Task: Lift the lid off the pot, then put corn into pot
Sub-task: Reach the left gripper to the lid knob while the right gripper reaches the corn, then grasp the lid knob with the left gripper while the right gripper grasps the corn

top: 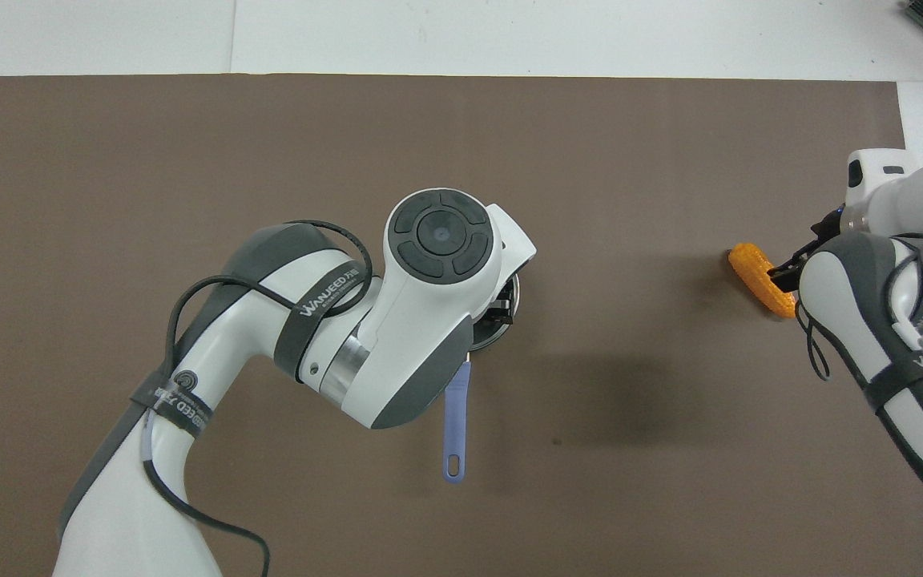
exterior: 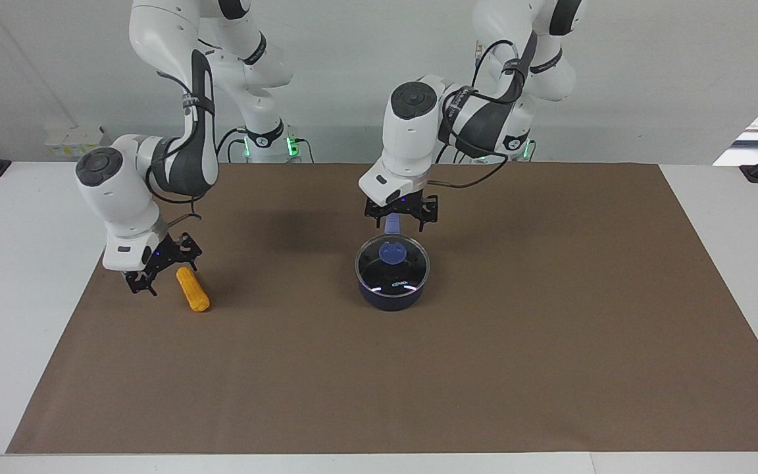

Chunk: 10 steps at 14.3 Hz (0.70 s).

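Facing view: we count one navy-blue saucepan (exterior: 392, 289) mid-mat, one blue-knobbed glass lid (exterior: 392, 260) on it, one orange corn cob (exterior: 193, 289). Left gripper (exterior: 400, 214) hangs above the lid, fingers spread, empty; right gripper (exterior: 155, 266) beside the corn, open.

Overhead view: the long blue handle (top: 455, 425) points toward the robots; the corn (top: 758, 278) lies diagonally.

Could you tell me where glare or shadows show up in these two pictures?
Facing view: small bright glints on the lid sitting on the pot; soft shadow on the brown mat beside the corn. Overhead view: the left arm's broad shadow darkens the mat near the pot's handle.
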Available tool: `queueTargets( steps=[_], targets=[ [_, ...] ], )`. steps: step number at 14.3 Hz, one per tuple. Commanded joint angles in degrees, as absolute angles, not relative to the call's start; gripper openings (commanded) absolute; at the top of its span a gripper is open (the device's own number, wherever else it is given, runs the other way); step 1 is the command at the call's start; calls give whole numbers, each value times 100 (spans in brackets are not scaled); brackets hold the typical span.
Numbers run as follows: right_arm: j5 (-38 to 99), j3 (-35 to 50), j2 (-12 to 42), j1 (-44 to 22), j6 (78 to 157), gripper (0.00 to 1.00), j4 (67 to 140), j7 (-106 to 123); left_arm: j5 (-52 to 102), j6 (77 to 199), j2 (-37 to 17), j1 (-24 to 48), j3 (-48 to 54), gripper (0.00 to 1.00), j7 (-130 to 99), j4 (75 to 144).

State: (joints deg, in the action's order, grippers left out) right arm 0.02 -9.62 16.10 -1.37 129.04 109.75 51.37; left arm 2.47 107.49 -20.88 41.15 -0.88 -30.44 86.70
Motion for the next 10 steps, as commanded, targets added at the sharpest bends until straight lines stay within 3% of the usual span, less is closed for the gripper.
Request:
queueTargets(
  steps=[1, 9, 10],
  targets=[
    [132, -932, 1739, -123, 13490, 100, 11320, 5335, 246, 10985, -2224, 4157, -176, 100, -3103, 8499],
    [132, -932, 1837, -176, 13957, 100, 11724, 5282, 9, 11469, -2417, 4140, -176, 100, -3111, 8525],
    [132, -940, 1828, -176, 13948, 85, 11733, 5291, 0, 11487, -2426, 4122, -176, 99, -3111, 8534]
  ],
)
